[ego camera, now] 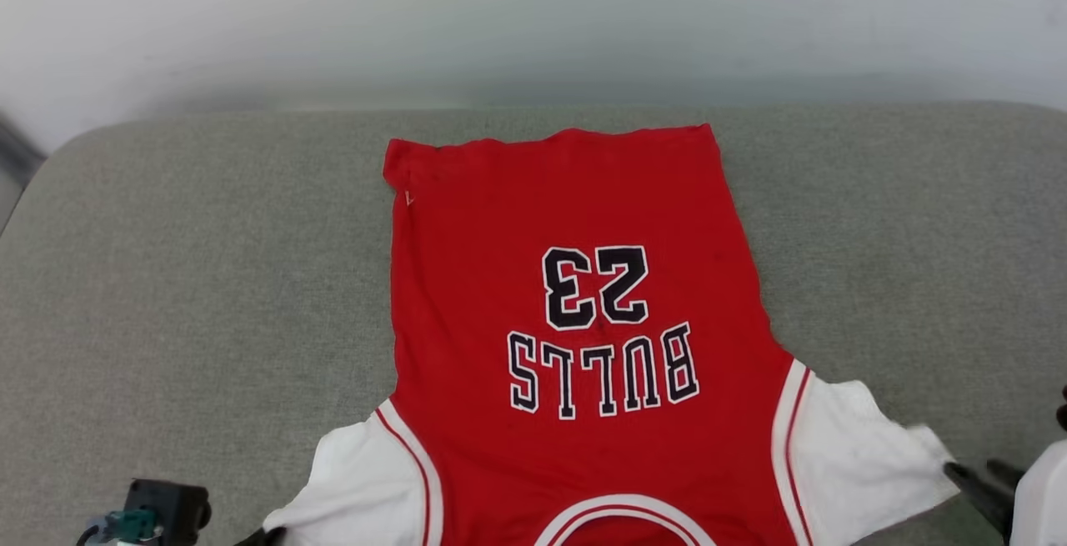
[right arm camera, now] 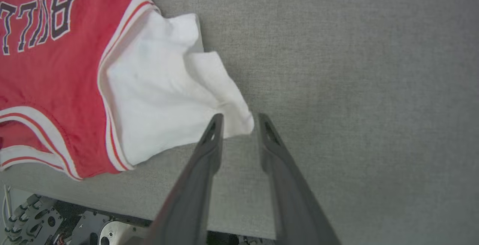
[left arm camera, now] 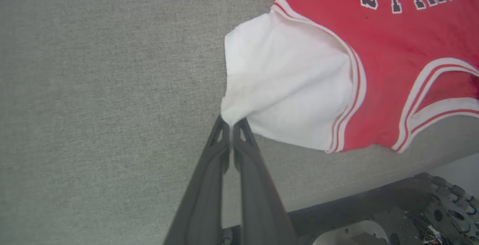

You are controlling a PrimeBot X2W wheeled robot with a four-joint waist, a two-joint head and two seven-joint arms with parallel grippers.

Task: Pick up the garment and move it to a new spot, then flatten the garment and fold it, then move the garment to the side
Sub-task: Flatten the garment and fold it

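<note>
Fabric, grey and woven, covers the tabletop [ego camera: 167, 279] across most of the head view. At its centre lies the garment [ego camera: 575, 196], spread flat with the "BULLS 23" print up and upside-down, hem toward the top of the frame, collar cut off by the bottom edge. One white sleeve [ego camera: 350, 479] spreads at the lower left and the other sleeve [ego camera: 859, 446] at the lower right. The left claw [left arm camera: 232, 123] is pressed together, clamped on the lower-left sleeve's corner. The right claw [right arm camera: 237, 119] stands apart, with the other sleeve's corner lying loose between its tips.
</note>
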